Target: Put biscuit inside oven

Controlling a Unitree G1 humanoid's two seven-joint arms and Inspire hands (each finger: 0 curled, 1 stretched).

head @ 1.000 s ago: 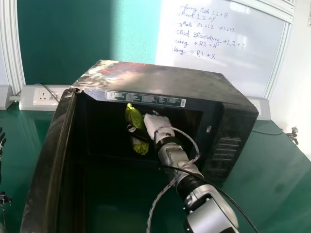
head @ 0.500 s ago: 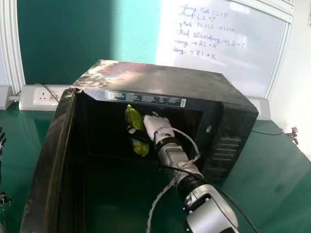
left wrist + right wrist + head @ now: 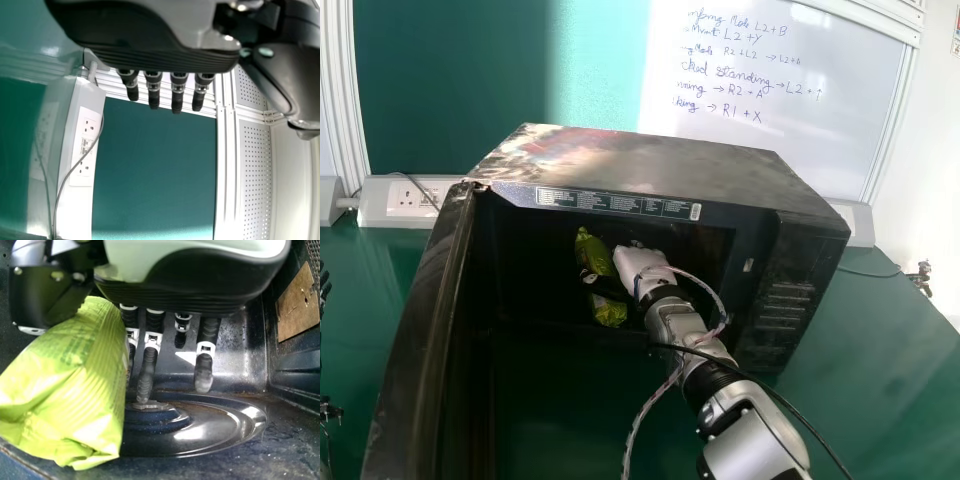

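Note:
In the head view my right hand (image 3: 638, 262) is inside the oven (image 3: 665, 160), its thumb across the green biscuit packet (image 3: 610, 311). The packet leans to the left of the palm within the dark cavity. The right wrist view shows the packet (image 3: 70, 390) pinched between the thumb side and the nearest finger of my right hand (image 3: 205, 357); the other fingers extend over the oven floor. My left hand (image 3: 324, 285) stays at the head view's left edge, and in the left wrist view the left hand (image 3: 177, 92) has straight fingers.
The oven door (image 3: 420, 340) stands open on the left. A round recessed plate (image 3: 215, 422) lies on the oven floor under the fingers. Green table (image 3: 890, 350) extends to the right, with wall sockets (image 3: 410, 200) and a whiteboard (image 3: 770, 130) behind.
My right hand and the packet have sunk slightly inside the oven, and the packet's top has shifted a little left. The left hand has hardly moved.

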